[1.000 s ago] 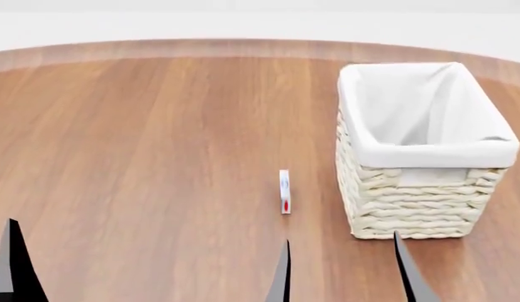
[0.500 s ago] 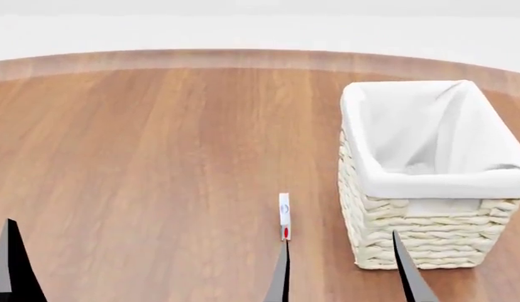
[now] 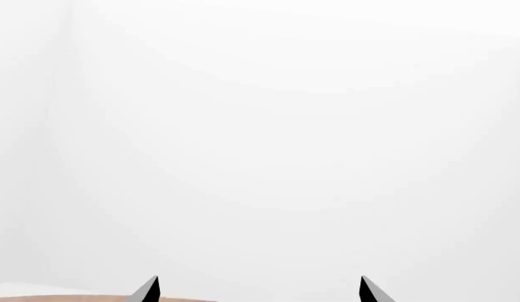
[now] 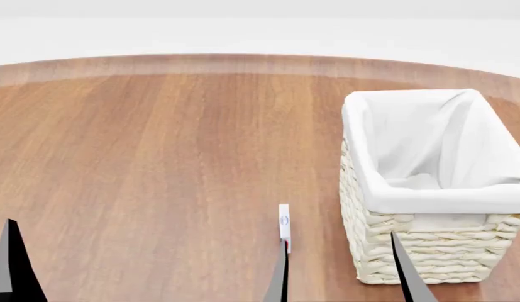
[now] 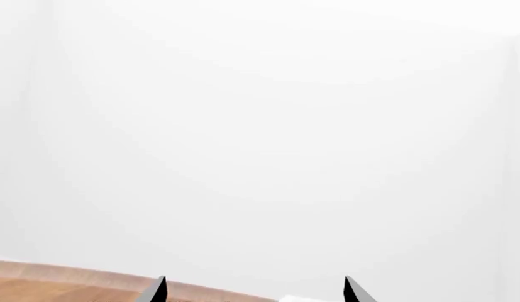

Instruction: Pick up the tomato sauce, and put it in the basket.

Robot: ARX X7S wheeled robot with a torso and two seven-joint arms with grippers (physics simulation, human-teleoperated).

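A simulated 2-armed robot faces a round wooden table (image 4: 159,157) at an early stage of its task, with nothing lifted yet. Where the tomato sauce stands cannot be told from the 3 views.

The basket (image 4: 410,242), cream wicker with a white cloth folded over its rim, sits upright on the table's right side and shows only bare lining inside. Just beside it, toward the table's middle, stands a thin white upright object (image 4: 284,223) with a red mark. It is small, and what it is cannot be made out.

The right gripper (image 4: 342,275) rises at the head view's lower edge with its 2 dark fingertips spread wide and nothing between them. One tip overlaps the basket's near wall in the picture. The left gripper (image 3: 258,290) is likewise spread and empty; the head view shows only 1 of its tips, at the far-left edge. Both wrist cameras look over the table edge at blank white background.

The next move, by this reading, calls for locating the tomato sauce and reaching for it. The right arm, nearer the basket, seems the better choice for the drop.
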